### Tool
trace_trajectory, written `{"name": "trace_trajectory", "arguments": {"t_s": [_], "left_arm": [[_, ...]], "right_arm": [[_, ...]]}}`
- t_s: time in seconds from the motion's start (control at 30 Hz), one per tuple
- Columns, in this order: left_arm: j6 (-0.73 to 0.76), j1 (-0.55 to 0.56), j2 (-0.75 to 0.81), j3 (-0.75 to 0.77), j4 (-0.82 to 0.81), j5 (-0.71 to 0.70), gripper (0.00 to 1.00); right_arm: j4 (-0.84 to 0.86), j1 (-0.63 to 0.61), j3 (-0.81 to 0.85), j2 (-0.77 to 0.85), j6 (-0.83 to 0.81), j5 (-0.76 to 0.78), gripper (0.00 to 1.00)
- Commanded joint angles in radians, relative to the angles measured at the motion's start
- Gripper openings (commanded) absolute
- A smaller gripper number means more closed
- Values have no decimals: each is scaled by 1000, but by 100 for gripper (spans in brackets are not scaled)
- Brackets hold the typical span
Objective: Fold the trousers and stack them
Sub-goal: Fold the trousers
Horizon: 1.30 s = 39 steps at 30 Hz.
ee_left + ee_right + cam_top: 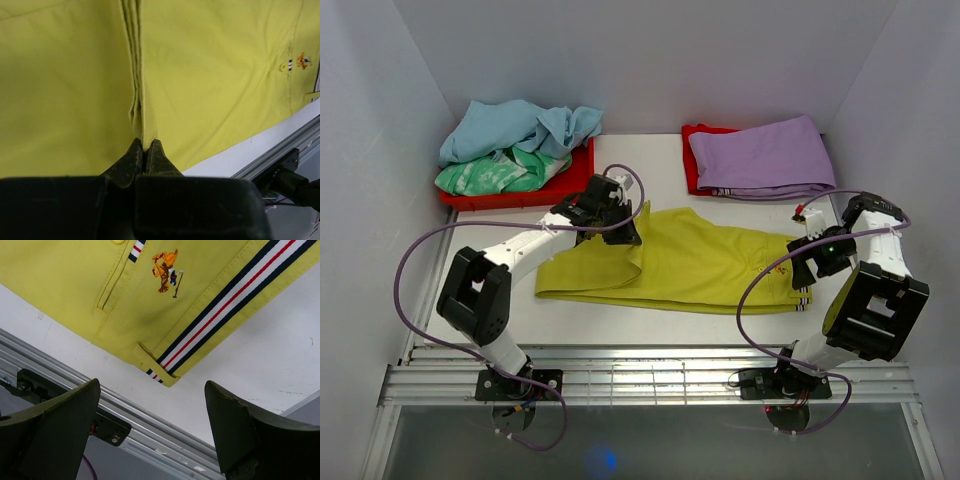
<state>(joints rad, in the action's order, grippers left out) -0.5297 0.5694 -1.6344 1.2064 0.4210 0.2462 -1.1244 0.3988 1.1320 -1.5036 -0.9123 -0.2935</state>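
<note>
Yellow trousers (690,262) lie across the middle of the table, waistband to the right with a striped band and an embroidered logo (167,272). My left gripper (625,228) is shut on the hem edge of the trousers (142,120) and holds it lifted and folded over toward the right. In the left wrist view the fingertips pinch the yellow cloth (146,147). My right gripper (817,255) is open and empty, hovering just off the waistband corner (165,377), near the table's front edge.
Folded purple trousers (765,155) lie on a red tray (692,160) at the back right. A heap of light blue (520,125) and green (490,175) garments sits in a red tray at the back left. A metal rail (650,375) runs along the front edge.
</note>
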Motion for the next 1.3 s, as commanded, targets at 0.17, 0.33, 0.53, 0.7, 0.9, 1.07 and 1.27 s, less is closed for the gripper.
{"name": "trace_trajectory", "arguments": {"t_s": [0.17, 0.33, 0.53, 0.7, 0.9, 1.07, 1.27], "left_arm": [[-30, 27, -27, -71, -91, -38, 29], [31, 47, 17, -47, -82, 16, 74], [155, -4, 122, -40, 57, 18, 91], [262, -305, 252, -157, 138, 180, 91], [612, -451, 295, -151, 265, 297, 87], [715, -447, 329, -172, 326, 35, 81], [691, -448, 402, -240, 397, -219, 83]], "right_arm": [[-5, 0, -11, 22, -2, -2, 90], [-6, -5, 18, 16, 30, -61, 90], [-5, -38, 69, 13, 76, -146, 90], [9, -61, 84, 31, 125, -281, 98], [159, -184, -12, 65, 275, -400, 74], [285, -267, -107, 34, 363, -245, 61], [311, -268, -181, 26, 408, -145, 58]]}}
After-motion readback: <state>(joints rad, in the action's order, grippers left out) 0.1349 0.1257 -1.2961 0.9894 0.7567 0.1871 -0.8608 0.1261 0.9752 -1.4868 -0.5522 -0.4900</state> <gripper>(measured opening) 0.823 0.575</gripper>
